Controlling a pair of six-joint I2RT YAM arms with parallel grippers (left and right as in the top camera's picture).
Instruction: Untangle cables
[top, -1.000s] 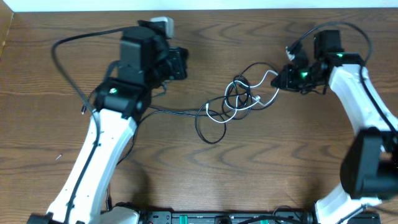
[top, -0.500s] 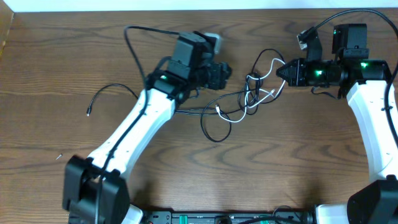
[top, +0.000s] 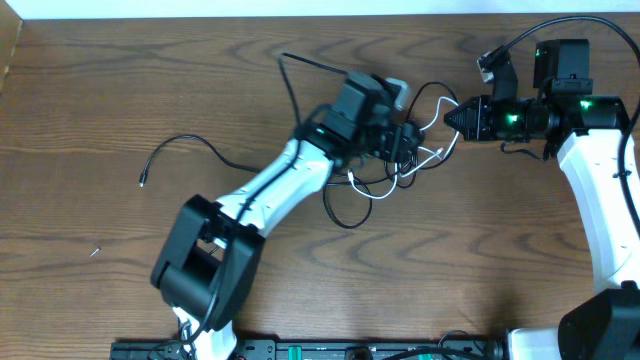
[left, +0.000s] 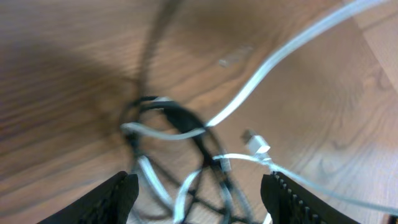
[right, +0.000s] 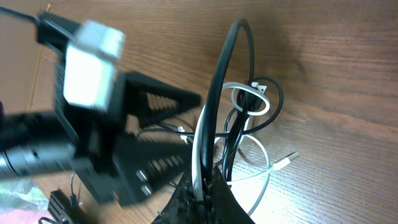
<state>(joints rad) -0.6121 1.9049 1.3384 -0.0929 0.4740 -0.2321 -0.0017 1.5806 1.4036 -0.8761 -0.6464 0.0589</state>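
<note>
Overhead view: two robot arms meet over a knot of cables (top: 392, 170) lying on a wooden table (top: 300, 290), toward its far edge and right of centre. The left arm stretches diagonally up from the near-left corner, and the left gripper (top: 412, 143) hangs at the knot's far side. The right gripper (top: 447, 117) points left from the right side, its tip close to the left gripper. A black cable (top: 186, 138) trails out of the knot far to the left and ends in a small plug (top: 142, 180) lying by itself on the wood. Left wrist view: the left gripper (left: 198, 183) is spread wide, its two dark fingers (left: 118, 194) at the lower corners, with blurred loops of black cable (left: 180, 117) and a white cable (left: 273, 62) between them; I cannot tell whether either finger touches a strand. A white plug (left: 255, 142) sits just right of the loops. Right wrist view: the right gripper (right: 200, 190) is clamped together on the cables, one black strand and one white strand rising side by side from between its tips, the black one arching high above the table.
</note>
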